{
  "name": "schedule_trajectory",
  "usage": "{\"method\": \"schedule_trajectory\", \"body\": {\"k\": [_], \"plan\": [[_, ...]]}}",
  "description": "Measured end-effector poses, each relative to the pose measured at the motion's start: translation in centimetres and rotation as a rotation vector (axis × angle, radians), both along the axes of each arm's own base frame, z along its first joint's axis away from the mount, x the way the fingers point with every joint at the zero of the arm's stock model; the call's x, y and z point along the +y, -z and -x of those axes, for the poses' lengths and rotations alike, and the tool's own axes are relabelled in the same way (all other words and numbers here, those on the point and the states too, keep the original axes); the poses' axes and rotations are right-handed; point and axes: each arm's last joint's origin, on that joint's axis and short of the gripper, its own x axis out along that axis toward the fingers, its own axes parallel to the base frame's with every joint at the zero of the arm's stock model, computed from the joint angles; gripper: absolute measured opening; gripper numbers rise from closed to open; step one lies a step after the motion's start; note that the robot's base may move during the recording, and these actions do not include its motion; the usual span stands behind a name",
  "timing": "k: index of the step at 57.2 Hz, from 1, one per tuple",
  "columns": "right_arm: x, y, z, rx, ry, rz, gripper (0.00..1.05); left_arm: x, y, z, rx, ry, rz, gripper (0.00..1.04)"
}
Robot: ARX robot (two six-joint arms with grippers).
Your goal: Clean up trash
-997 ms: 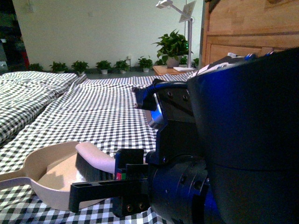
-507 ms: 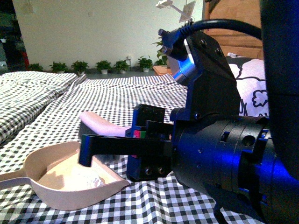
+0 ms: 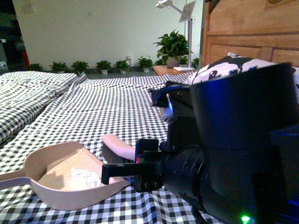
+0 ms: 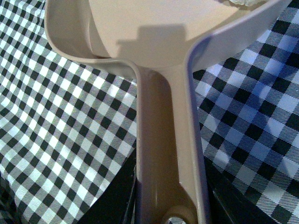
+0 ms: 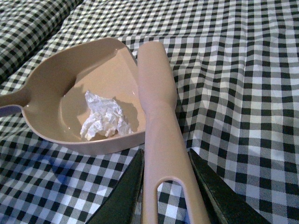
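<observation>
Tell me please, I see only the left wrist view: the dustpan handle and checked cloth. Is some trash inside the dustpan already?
Observer: Yes. A crumpled white paper lies inside the dustpan, near its open front edge.
Operator: And where is the brush?
Observer: The brush is in the right end effector; its head is beside the pan's open edge, above the cloth.
Operator: Is other trash on the checked cloth?
Observer: In the front view and the right wrist view I see none on the checked cloth. The right arm hides part of it.
</observation>
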Motion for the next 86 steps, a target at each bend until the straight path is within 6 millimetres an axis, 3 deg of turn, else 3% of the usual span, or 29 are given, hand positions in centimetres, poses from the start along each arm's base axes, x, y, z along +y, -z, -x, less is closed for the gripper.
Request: {"method": "schedule_trajectory", "body": {"k": [10,21,32,48,69,86], "plan": [[0.6,-0.4,0.6,0.015,-0.048,-0.003,0.23,0.0,0.0,0.0,0.0,0.0,0.0,0.28],[0.3,-2.4,1.5,0.011,-0.1,-0.027,0.23,0.0,0.0,0.0,0.0,0.0,0.0,0.28],[-0.4,-4.3,2.1,-0.017,-0.106,-0.049,0.23,0.0,0.0,0.0,0.0,0.0,0.0,0.28],[-2.5,-5.6,1.2,-0.053,-0.011,-0.069,0.23,0.0,0.0,0.0,0.0,0.0,0.0,0.28],[-8.7,-9.4,-0.1,-0.194,0.249,-0.094,0.23,0.0,0.0,0.0,0.0,0.0,0.0,0.28],[-13.6,-11.6,1.5,-0.287,0.403,-0.09,0.23,0.0,0.0,0.0,0.0,0.0,0.0,0.28]]}}
